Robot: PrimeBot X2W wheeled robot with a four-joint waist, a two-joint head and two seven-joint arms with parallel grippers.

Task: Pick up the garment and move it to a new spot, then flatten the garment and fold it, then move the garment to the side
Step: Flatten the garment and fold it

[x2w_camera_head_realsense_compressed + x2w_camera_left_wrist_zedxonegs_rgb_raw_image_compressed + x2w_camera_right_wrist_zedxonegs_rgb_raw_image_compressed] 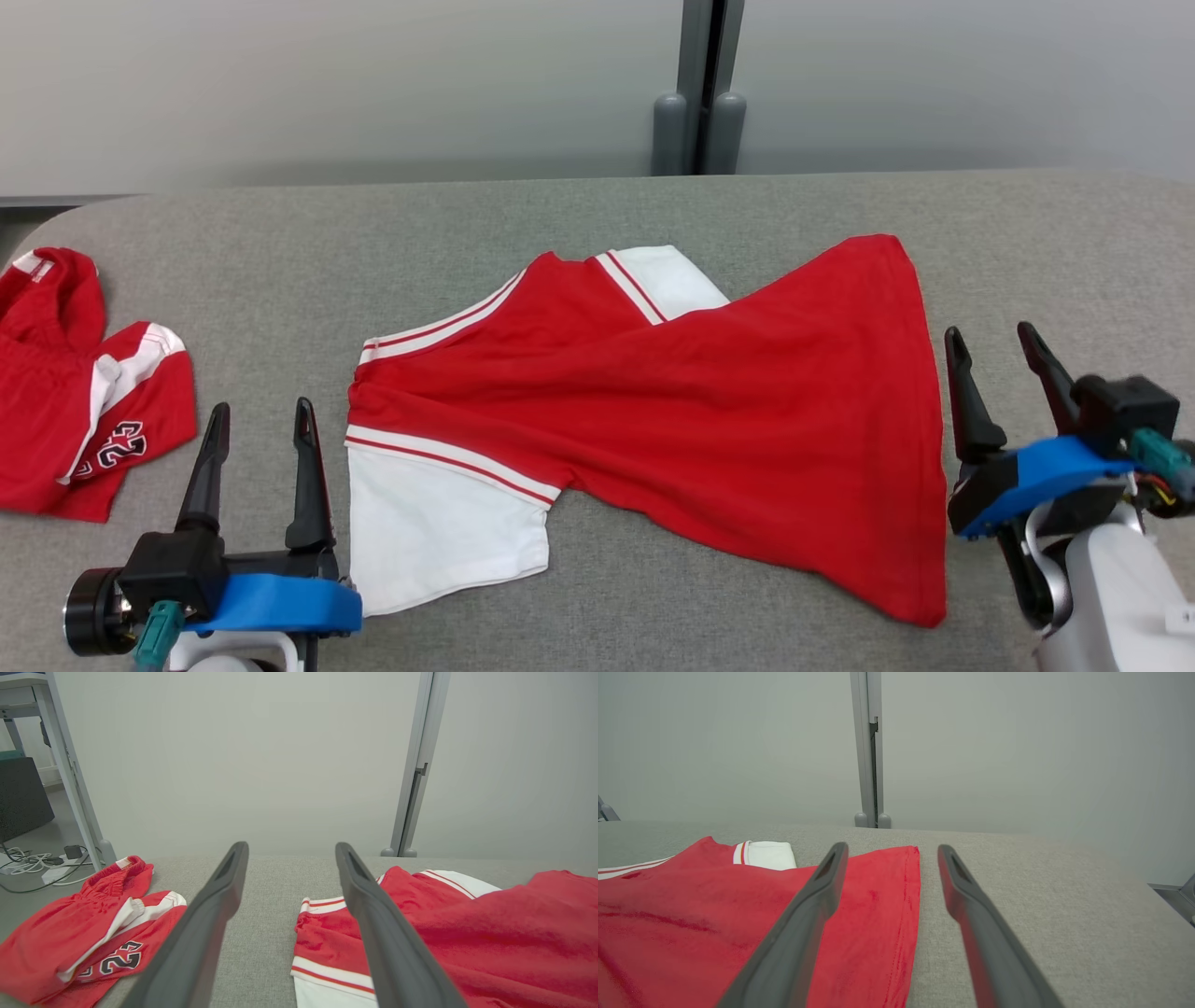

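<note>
Garment: red tee w/ white sleeves, lying mid-table. Sleeve end is toward my left, hem toward my right.
Lay: spread out but not flat. Body is skewed, w/ shallow creases across the red. Far sleeve is partly tucked under the body; near sleeve lies out in the open.
Left gripper: jaws apart, nothing in them. Just beside the near sleeve, not touching it as far as I can see.
Right gripper: jaws apart, empty. Just off the hem edge, over bare table.
Other item: red shorts w/ "23", bunched at far left, well apart from the tee. I take them as not my job.
Done, my read: pick-up and relocate look complete, since the tee sits centred w/ an arm at each end.
In hand: flattening, prob. partway.
Left to do: square up the skew, free the far sleeve, fold, then shift to the side. No fold made yet.
Progress est.: approx. a third.
</note>
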